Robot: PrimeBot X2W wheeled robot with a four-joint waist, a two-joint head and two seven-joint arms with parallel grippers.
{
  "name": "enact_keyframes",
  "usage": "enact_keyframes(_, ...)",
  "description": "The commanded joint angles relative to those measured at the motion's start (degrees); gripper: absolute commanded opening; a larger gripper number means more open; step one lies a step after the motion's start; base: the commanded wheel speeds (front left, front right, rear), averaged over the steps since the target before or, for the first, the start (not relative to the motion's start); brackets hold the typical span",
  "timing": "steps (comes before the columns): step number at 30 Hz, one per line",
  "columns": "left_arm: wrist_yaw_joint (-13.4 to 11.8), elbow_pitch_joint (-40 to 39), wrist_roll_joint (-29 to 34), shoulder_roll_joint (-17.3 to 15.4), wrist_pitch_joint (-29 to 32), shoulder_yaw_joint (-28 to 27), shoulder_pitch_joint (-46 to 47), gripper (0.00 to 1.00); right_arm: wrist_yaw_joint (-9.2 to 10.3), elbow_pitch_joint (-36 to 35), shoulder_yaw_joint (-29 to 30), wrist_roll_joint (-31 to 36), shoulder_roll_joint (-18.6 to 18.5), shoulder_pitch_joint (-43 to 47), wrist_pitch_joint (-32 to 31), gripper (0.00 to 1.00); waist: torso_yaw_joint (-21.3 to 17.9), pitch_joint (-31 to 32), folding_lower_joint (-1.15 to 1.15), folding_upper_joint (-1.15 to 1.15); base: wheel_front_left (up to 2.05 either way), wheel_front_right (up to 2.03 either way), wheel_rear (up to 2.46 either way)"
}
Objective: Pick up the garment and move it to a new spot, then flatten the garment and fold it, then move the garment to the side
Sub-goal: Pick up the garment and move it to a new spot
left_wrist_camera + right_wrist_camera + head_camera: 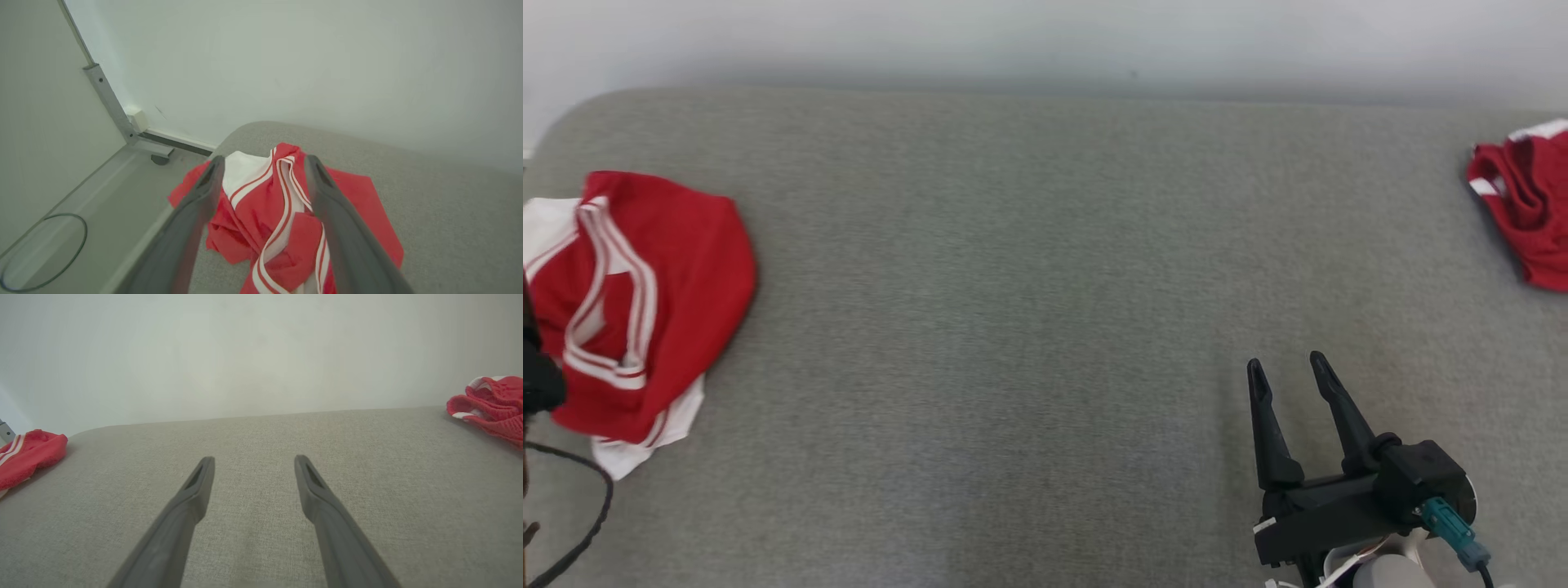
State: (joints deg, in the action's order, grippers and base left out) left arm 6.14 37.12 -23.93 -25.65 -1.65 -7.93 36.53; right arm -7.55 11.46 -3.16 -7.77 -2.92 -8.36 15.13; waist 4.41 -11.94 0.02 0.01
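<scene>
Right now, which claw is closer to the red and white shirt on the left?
Left. The left gripper is open right at the shirt, its fingers framing it. The right gripper is far off across the grey cushion, open and empty.

The garment (662, 269) is soft matt knit cloth, the bench (1045, 286) rough grey woven fabric, the right gripper (1285, 362) matt plastic.

Bare, lab-like room: grey fabric-covered tabletop (1045, 286) against a plain white wall (1045, 41) at 12 o'clock; a metal rail (107, 98) runs up one corner.
</scene>
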Motion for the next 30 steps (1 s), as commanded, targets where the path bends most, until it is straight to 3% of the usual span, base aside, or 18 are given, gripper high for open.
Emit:
enact_keyframes(1, 0.33, 1.74, -0.63, -0.55, 1.67, 0.47, 1.12, 1.00, 0.16, -0.27, -0.15, -0.41, 0.08, -0.47, 0.03, 1.00, -3.74, -3.48, -0.02, -0.01, 0.00, 0.00, 0.00)
enact_keyframes(12, 1.30, 13.84, -7.08, -2.86, 12.34, 3.31, 4.89, 1.00, 0.16, -0.76, -0.66, 0.15, 0.09, -1.20, 0.03, 1.00, -6.01, -4.19, -0.02, -0.01, 0.00, 0.00, 0.00)
enact_keyframes(24, 1.30, 20.71, -13.44, -4.54, 23.90, 8.06, 5.40, 1.00, 0.16, -0.26, -0.73, 0.18, 0.09, -1.49, 0.03, 1.00, -6.83, -4.33, -0.02, -0.01, 0.00, 0.00, 0.00)
enact_keyframes(25, 1.29, 21.11, -13.36, -4.58, 23.85, 8.25, 5.39, 0.80, 0.16, -0.20, -0.75, 0.20, 0.09, -1.56, 0.03, 1.00, -6.87, -4.35, -0.02, -0.01, 0.00, 0.00, 0.00)
enact_keyframes(26, 1.29, 21.11, -13.36, -4.58, 23.85, 8.25, 5.39, 0.80, 0.16, -0.20, -0.75, 0.20, 0.09, -1.56, 0.03, 1.00, -6.87, -4.35, -0.02, -0.01, 0.00, 0.00, 0.00)
enact_keyframes(27, 1.29, 21.56, -13.71, -4.46, 23.00, 8.54, 5.55, 0.00, 0.17, -0.11, -0.78, 0.26, 0.10, -1.73, 0.03, 1.00, -6.93, -4.33, -0.02, -0.01, 0.00, 0.00, 0.00)
enact_keyframes(30, 1.29, 21.49, -13.60, -4.36, 21.63, 9.20, 5.59, 0.00, 0.17, -0.01, -0.76, 0.32, 0.10, -1.79, 0.03, 1.00, -6.96, -4.14, -0.02, -0.01, 0.00, 0.00, 0.00)
